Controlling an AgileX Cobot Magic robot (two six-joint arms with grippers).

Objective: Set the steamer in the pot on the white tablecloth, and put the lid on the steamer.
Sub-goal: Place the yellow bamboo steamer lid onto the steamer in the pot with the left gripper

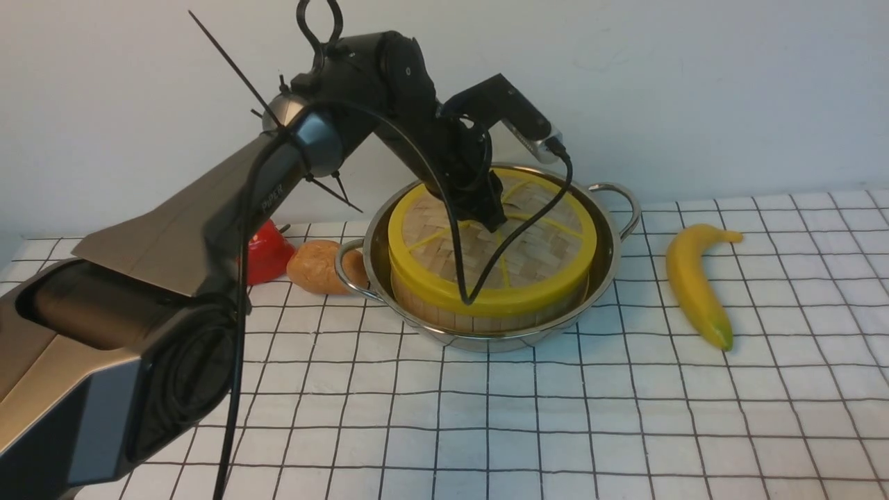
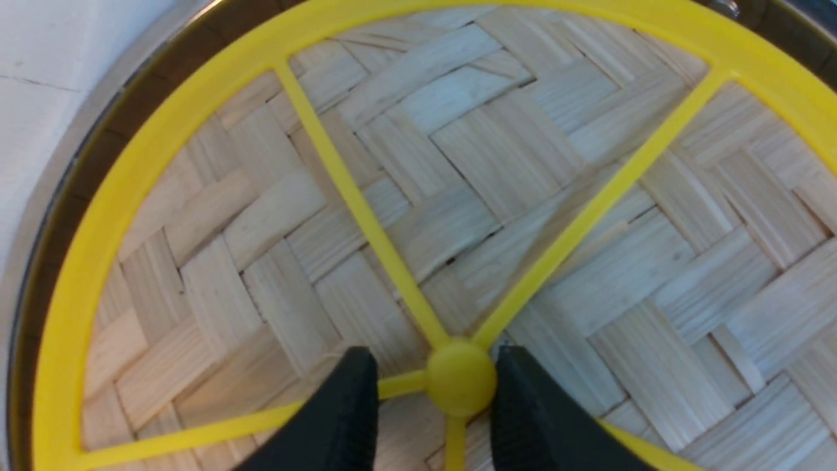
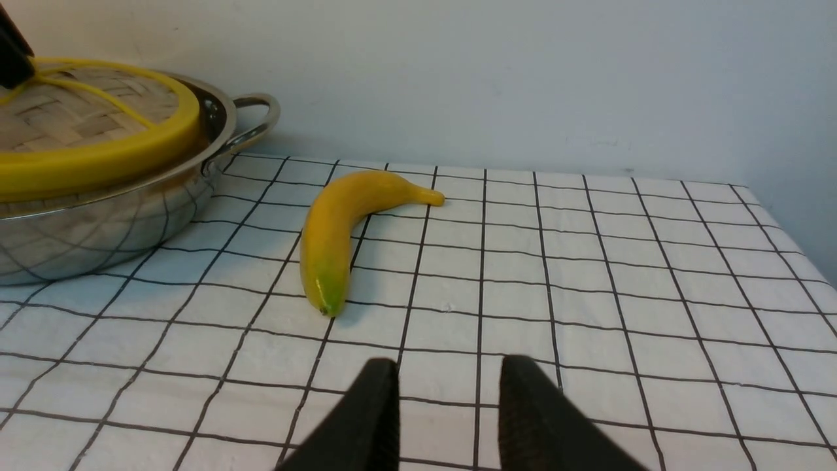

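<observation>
The shiny pot stands on the white tablecloth with the steamer inside it. The woven lid lies flat on the steamer. My left gripper reaches down onto the lid's centre. In the left wrist view that gripper is open around the yellow knob: one finger touches the knob and the other stands a little apart from it. My right gripper hovers open over bare cloth with nothing between its fingers. The steamer's contents are hidden under the lid.
A yellow banana lies to the right of the pot, ahead of the right gripper. A brown bun-like lump and a red object sit by the pot's left handle. The wall stands close behind the pot.
</observation>
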